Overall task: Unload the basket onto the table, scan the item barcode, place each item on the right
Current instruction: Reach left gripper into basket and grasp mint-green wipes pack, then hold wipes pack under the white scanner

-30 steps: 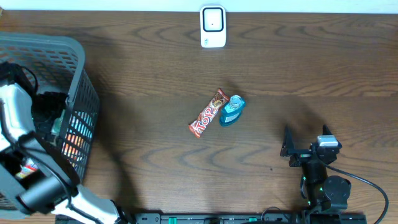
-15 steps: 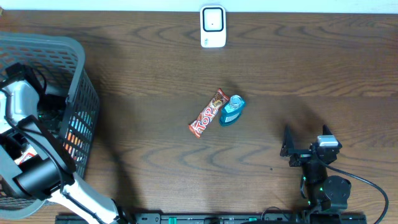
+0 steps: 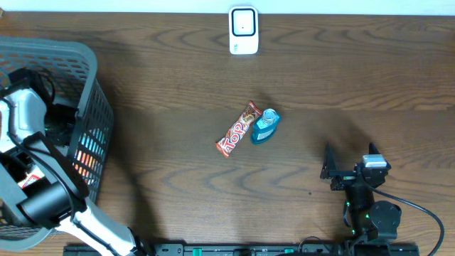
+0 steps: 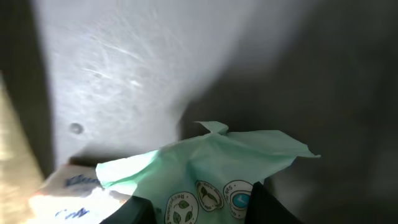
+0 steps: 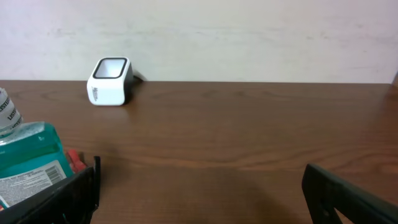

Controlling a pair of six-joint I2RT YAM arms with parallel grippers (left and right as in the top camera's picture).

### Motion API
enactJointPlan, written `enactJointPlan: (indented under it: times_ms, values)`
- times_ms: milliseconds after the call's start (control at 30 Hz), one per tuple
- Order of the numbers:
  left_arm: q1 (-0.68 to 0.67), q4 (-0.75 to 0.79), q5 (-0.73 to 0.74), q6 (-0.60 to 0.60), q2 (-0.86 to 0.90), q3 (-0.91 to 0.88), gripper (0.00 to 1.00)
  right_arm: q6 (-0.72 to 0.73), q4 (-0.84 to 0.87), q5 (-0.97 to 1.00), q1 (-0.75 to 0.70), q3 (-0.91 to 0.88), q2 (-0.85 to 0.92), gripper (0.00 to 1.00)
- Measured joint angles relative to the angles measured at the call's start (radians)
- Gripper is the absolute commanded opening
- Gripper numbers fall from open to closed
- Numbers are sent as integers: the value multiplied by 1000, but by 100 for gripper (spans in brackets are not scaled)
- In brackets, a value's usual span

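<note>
Inside the grey basket (image 3: 91,65), my left gripper (image 4: 205,206) has its two dark fingers pressed against either side of a pale green packet (image 4: 217,158) with round printed seals. From overhead the left arm (image 3: 20,121) reaches down into the basket and its jaws are hidden. The white barcode scanner (image 3: 243,30) stands at the table's far edge, and it shows as the scanner (image 5: 109,81) in the right wrist view too. My right gripper (image 5: 202,199) rests open and holding nothing near the front right of the table, shown overhead as the right gripper (image 3: 350,162).
A red candy bar (image 3: 238,129) and a blue bottle (image 3: 264,126) lie side by side mid-table; the bottle (image 5: 28,158) is just left of the right gripper. A white and blue pack (image 4: 68,186) lies beside the green packet in the basket.
The left arm has shifted a little deeper inside the basket. The right arm, candy bar, bottle and scanner have not moved.
</note>
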Motion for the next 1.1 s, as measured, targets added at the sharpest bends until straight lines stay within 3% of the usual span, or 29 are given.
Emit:
enactJointPlan:
  times_ms: [133,433,667,867,1100]
  values:
    - [23,-16,-1,3,-104,58,36,0,0,0,0,0,0,99]
    - [44,37,8,-16,-558,160,36,0,0,0,0,0,0,99]
    - [19,146,179,-90,-810,161,35,0,0,0,0,0,0,99]
    - [-178,173,289,-155,-897,161,33,0,0,0,0,0,0,99]
    - [-510,214,306,-176,-831,161,33,0,0,0,0,0,0,99]
